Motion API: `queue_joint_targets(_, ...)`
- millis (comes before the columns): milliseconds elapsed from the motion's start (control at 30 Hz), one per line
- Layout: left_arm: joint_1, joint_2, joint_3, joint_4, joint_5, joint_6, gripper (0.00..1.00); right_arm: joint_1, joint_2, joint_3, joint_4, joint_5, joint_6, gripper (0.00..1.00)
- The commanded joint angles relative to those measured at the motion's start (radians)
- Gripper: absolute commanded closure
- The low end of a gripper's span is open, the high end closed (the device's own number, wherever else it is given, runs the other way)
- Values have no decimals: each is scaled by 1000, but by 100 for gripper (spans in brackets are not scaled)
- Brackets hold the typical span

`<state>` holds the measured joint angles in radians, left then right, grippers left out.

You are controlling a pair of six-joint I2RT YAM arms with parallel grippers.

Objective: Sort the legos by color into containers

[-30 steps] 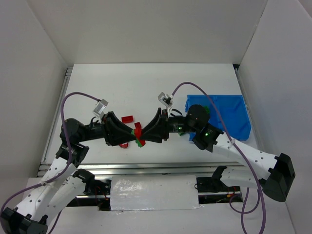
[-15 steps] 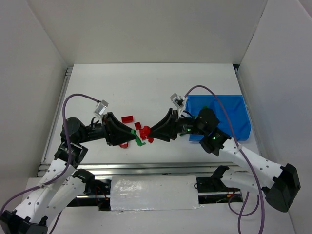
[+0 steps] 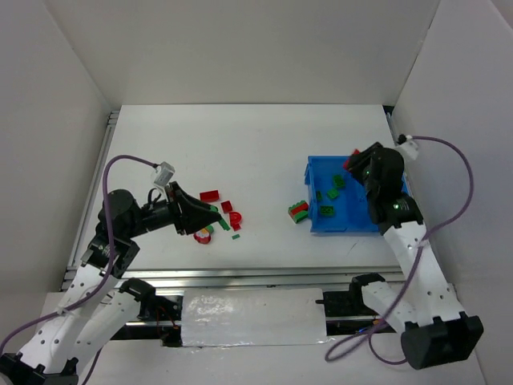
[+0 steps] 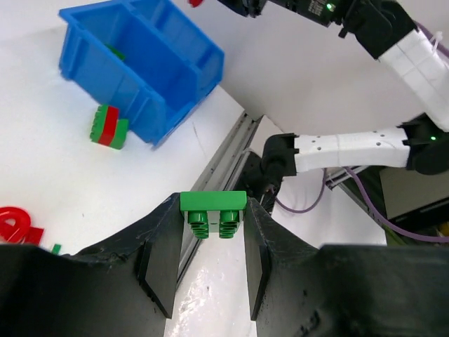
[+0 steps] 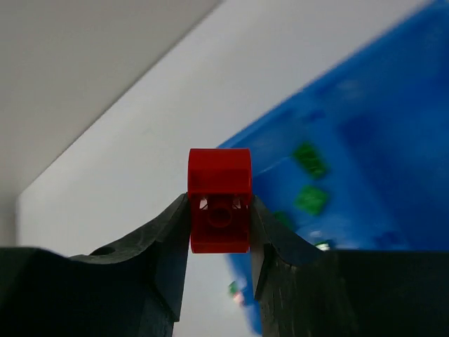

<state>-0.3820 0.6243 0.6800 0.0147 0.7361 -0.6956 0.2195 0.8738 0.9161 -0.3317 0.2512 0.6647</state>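
Note:
My left gripper (image 3: 215, 213) is shut on a small green lego (image 4: 212, 207), pinched between the fingertips well above the table. My right gripper (image 3: 350, 163) is shut on a red lego (image 5: 219, 200) and hangs over the back of the blue container (image 3: 353, 223). Four green legos (image 3: 328, 210) lie in the container's left part; its right part is hidden by the arm. A red-green stack (image 3: 298, 212) stands just outside the container's left wall. Loose red legos (image 3: 210, 195) and a round red-white piece (image 3: 202, 235) lie around the left gripper.
White walls close the table on three sides. A metal rail (image 3: 240, 277) runs along the near edge, with both arm bases below it. A small green piece (image 3: 236, 236) lies in front of the left gripper. The right arm's purple cable (image 3: 465, 200) loops beside the container.
The two grippers, together at the table's middle a second ago, have parted. The right one swung right over the container with the red lego. The left one stayed nearly in place with the green one.

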Motion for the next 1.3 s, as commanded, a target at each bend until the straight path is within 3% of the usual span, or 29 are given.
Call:
queue_joint_targets(0, -1, 18, 58, -71, -61, 61, 100, -170, 76, 50, -218, 293, 85, 100)
queue_joint_targets(133, -3, 49, 88, -116, -118, 77, 100, -318, 203, 81, -167, 237, 101, 100)
queue_joint_targets(367, -29, 196, 154, -102, -190, 88, 100, -387, 310, 83, -122, 261, 116, 92)
queue_joint_targets(533, -84, 316, 243, -58, -233, 99, 100, -440, 389, 82, -96, 180, 118, 88)
queue_joint_targets(567, -104, 362, 263, -59, -244, 103, 100, -440, 396, 81, -90, 174, 115, 76)
queue_joint_targets(600, -113, 383, 303, -55, -247, 108, 100, -442, 398, 82, -96, 172, 119, 57)
queue_joint_targets(633, -135, 405, 325, -44, -251, 110, 100, -442, 396, 84, -99, 171, 121, 23)
queue_joint_targets(667, -147, 451, 348, -42, -265, 113, 100, -442, 392, 87, -104, 166, 122, 19)
queue_joint_targets(800, -211, 603, 528, -39, -291, 134, 100, -442, 338, 112, -127, 123, 109, 12)
queue_joint_targets(1033, -340, 992, 829, 30, -313, 169, 100, -440, 55, 141, -177, -24, 53, 6)
queue_joint_targets(1133, -377, 1183, 985, 25, -342, 194, 90, -437, -68, 141, -205, -105, 30, 0)
queue_joint_targets(1267, -397, 1448, 1333, -80, -327, 200, 86, -411, -191, 104, -237, -115, 44, 0)
